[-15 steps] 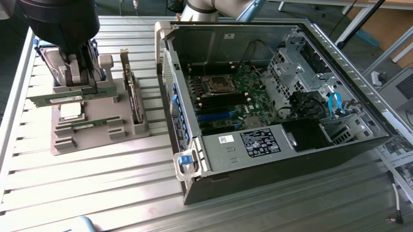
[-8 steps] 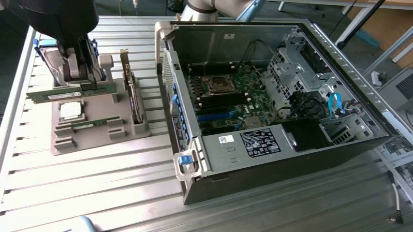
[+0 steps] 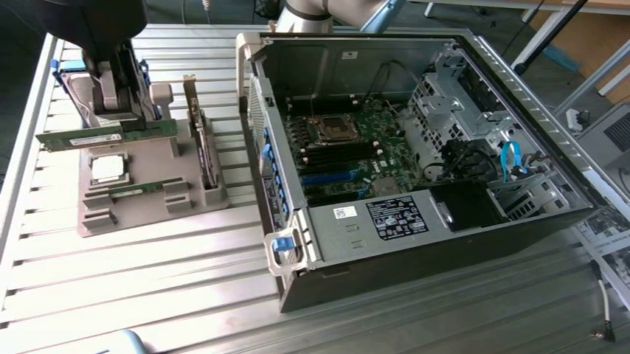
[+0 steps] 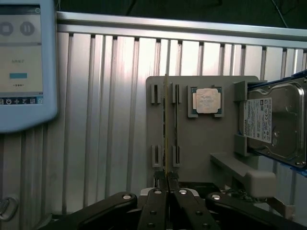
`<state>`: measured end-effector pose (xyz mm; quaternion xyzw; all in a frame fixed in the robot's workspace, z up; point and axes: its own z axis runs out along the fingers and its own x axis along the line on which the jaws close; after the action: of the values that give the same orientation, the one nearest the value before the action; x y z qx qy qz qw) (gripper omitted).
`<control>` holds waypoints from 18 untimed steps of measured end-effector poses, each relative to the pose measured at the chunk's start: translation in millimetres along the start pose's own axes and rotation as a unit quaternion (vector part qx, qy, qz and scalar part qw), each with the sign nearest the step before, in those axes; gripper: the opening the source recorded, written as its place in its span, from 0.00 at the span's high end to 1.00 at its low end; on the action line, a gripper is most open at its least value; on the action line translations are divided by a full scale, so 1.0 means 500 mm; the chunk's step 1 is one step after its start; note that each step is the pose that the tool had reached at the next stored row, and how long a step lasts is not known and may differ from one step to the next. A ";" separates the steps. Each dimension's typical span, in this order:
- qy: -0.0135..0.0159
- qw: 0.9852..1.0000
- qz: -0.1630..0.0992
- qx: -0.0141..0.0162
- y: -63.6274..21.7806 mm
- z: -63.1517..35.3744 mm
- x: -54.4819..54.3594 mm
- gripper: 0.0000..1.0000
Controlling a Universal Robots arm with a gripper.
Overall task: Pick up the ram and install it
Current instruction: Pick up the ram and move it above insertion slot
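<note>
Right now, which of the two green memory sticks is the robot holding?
The memory stick pinched in the fingers, raised above the grey holder; the other stick lies in the holder beside the silver chip.

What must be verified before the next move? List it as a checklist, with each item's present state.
1. Gripper shut on the ram: ok.
2. Ram straight in the grip, edge-on in the wrist view: ok.
3. Ram clear of the grey holder: cannot tell.
4. Computer case open, motherboard exposed: ok.
5. Memory slots free of anything: cannot tell.
</note>
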<state>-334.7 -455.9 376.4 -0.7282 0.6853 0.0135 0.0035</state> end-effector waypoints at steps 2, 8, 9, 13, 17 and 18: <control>0.000 1.000 0.000 0.000 0.000 -0.006 0.000 0.88; 0.000 1.000 0.000 0.000 -0.002 -0.024 0.000 0.88; 0.000 1.000 0.000 0.000 -0.002 -0.027 -0.001 0.88; 0.000 1.000 0.000 0.000 -0.002 -0.035 -0.001 0.88; 0.000 1.000 0.000 0.000 -0.003 -0.035 -0.001 0.88; 0.000 1.000 0.000 0.000 -0.003 -0.035 -0.001 0.88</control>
<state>-333.2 -455.9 394.1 -0.7282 0.6852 0.0138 0.0037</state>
